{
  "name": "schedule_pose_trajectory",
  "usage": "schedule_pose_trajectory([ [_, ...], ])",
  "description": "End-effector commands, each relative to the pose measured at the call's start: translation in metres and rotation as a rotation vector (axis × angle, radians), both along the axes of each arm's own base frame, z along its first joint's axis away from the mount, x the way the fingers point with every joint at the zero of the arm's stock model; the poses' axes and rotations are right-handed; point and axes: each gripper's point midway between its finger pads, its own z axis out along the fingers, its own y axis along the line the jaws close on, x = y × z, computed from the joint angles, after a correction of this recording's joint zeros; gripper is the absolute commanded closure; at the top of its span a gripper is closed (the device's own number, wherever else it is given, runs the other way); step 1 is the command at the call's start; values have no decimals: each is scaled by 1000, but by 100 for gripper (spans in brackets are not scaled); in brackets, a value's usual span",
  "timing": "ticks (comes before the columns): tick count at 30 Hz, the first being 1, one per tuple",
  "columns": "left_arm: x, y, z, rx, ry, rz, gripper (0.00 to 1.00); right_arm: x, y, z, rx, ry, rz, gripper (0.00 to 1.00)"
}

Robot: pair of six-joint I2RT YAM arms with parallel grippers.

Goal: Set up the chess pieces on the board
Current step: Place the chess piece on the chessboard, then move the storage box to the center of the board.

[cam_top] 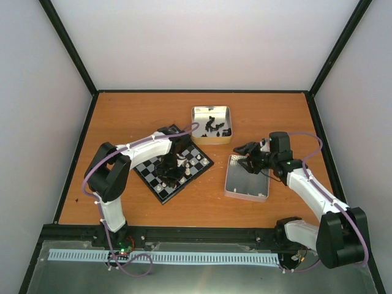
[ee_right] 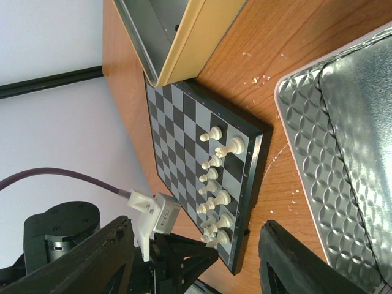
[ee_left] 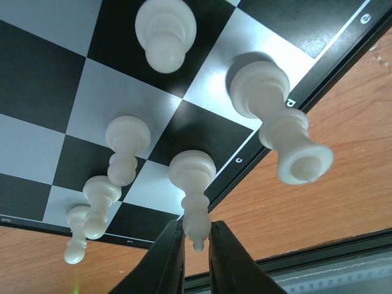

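The board [cam_top: 147, 168] lies left of centre, turned diagonally, with a row of white chess pieces [cam_top: 187, 164] along its near-right edge. My left gripper [cam_top: 168, 169] reaches down over that row. In the left wrist view it [ee_left: 196, 229] is shut on the head of a white bishop [ee_left: 192, 174], which stands on an edge square of the board [ee_left: 37, 79]. Pawns [ee_left: 122, 144] and a taller piece [ee_left: 288, 138] stand around it. My right gripper [cam_top: 245, 152] hovers open and empty beside the board [ee_right: 177, 122], its fingers [ee_right: 104, 257] spread wide.
A square tin [cam_top: 195, 122] behind the board holds several black chessmen [cam_top: 214, 127]. A shallow embossed metal tin [cam_top: 247, 179] lies right of the board, under my right arm; the right wrist view shows it [ee_right: 343, 141] close by. Black rails edge the table.
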Motion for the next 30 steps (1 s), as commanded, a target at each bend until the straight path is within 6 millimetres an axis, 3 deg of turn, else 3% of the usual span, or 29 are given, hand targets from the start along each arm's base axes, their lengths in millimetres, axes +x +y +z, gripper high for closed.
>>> schedule_pose_trajectory([
  [1,7,-11,7,-43,-23,-14,91,-2,-3,1,-1,-14,-3,43],
  [13,12,-13,4,-40,-38,-15,92,-4,-6,1,-3,-14,-9,43],
  [19,12,-14,8,-50,-38,-3,82,-6,-7,-2,-15,-10,-6,43],
  [25,16,-22,29,-100,-76,13,75,-9,-10,-4,-55,-10,14,43],
  [30,23,-31,64,-202,-173,1,68,-17,-27,-16,-303,-49,135,44],
])
